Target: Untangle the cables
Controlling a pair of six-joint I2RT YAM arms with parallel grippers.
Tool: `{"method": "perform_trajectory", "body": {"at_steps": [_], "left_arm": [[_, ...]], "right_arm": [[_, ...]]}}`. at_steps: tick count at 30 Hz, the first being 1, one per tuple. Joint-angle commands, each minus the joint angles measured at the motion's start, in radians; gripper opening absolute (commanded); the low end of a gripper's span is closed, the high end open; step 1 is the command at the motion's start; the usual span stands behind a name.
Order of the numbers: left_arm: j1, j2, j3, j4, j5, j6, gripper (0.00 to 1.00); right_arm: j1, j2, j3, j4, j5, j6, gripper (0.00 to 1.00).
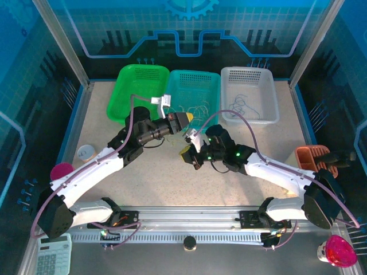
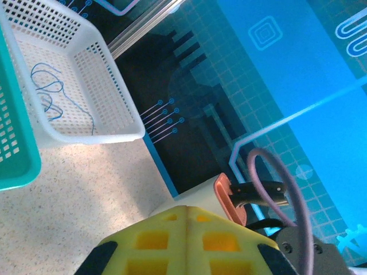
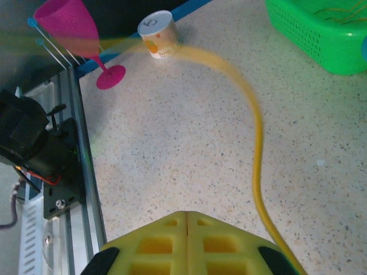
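Left claw clenched: from its own wrist camera I see the yellow pads meeting along one seam with nothing between them. From above I read it hovering at the near rim of the teal plastic mesh basket. Hair-thin yellow-tan and whitish cables lie tangled inside that basket. Thin dark blue cables lie looped in the white plastic mesh basket just to its right. A green plastic mesh basket sits just to its left. Right claw is over the speckled table, near the teal basket's front side, its pads pressed together as well. In the right wrist view a blurred yellow cable runs just beside that claw and arcs away toward a small paper cup. I cannot tell whether the claw pinches it.
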Motion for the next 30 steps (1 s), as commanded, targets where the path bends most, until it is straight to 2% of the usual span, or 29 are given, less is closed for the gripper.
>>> {"method": "perform_trajectory", "body": {"at_steps": [1, 5, 6, 11, 16, 25, 30], "left_arm": [[-0.008, 0.002, 0.048, -0.008, -0.009, 0.024, 0.00], [-0.007, 0.007, 0.069, -0.023, -0.008, 0.035, 0.00], [-0.004, 0.008, 0.078, -0.032, -0.002, 0.041, 0.00], [0.012, 0.018, 0.125, -0.086, 0.046, 0.081, 0.00], [0.039, 0.034, 0.175, -0.131, 0.133, 0.104, 0.00], [0.050, 0.068, 0.248, -0.187, 0.269, 0.135, 0.00], [0.050, 0.079, 0.250, -0.164, 0.295, 0.104, 0.00]], "right_arm": [[0.013, -0.039, -0.041, 0.013, 0.032, 0.008, 0.00], [-0.002, -0.101, -0.070, -0.014, 0.067, 0.011, 0.00], [-0.008, -0.117, -0.071, -0.025, 0.069, 0.009, 0.03], [-0.067, -0.207, -0.083, -0.092, 0.055, -0.019, 0.42], [-0.121, -0.297, -0.077, -0.134, 0.000, -0.050, 0.58], [-0.152, -0.261, 0.058, -0.208, -0.081, -0.126, 0.61], [-0.155, -0.198, 0.130, -0.202, -0.116, -0.142, 0.61]]}}
